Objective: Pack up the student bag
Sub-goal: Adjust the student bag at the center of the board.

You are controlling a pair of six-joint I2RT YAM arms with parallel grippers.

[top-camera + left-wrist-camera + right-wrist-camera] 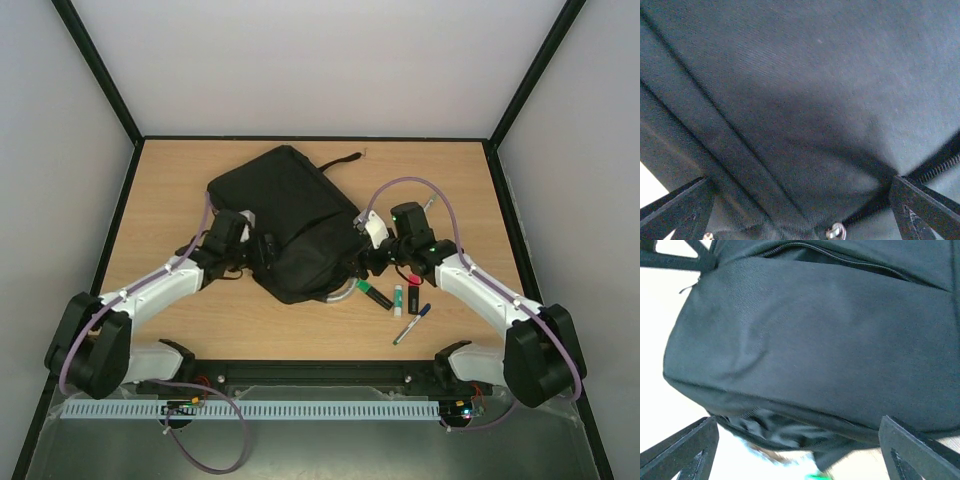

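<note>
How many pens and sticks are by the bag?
4: green marker beside the bag, white stick, black pink-topped marker, blue-capped pen nearer. The right arm may hide more.

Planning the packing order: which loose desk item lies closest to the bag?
The black marker with the green end, right beside the bag; the others lie farther right.

Black student bag [290, 215], light brown wooden table [170, 200], green and black marker [376, 295], blue-tipped pen [412, 325], purple cables [415, 183]
</note>
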